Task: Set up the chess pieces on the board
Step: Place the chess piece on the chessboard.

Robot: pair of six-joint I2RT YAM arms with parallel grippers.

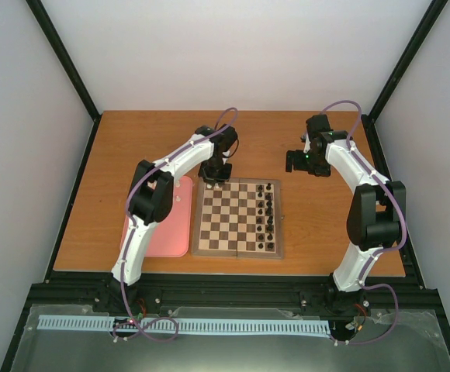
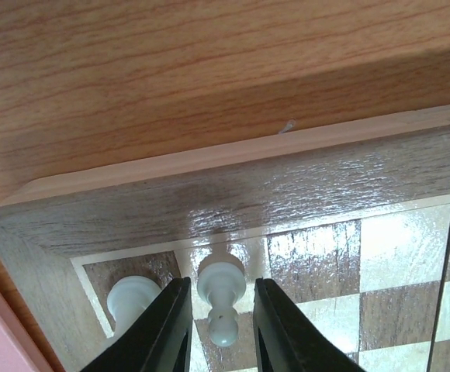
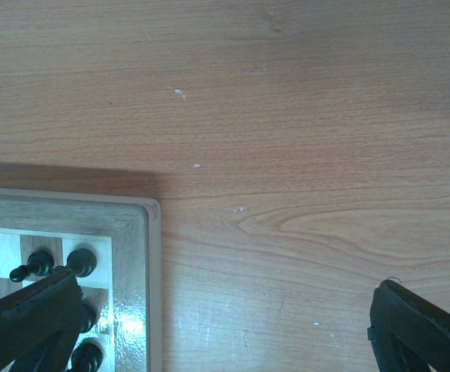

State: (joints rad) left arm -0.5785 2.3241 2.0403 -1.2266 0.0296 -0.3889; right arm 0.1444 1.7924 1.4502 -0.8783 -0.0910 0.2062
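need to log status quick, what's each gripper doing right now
left gripper: open, fingers either side of a white pawn on the board, small gaps showing
right gripper: wide open, empty, over the table beside the board

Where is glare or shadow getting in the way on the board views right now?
Left wrist: a glare patch sits on the board frame just above the white piece, which is still legible. Right wrist: glare on the frame near the bottom edge, and a shadow band on the table along the board. Top external: even light, but the black pieces are tiny.
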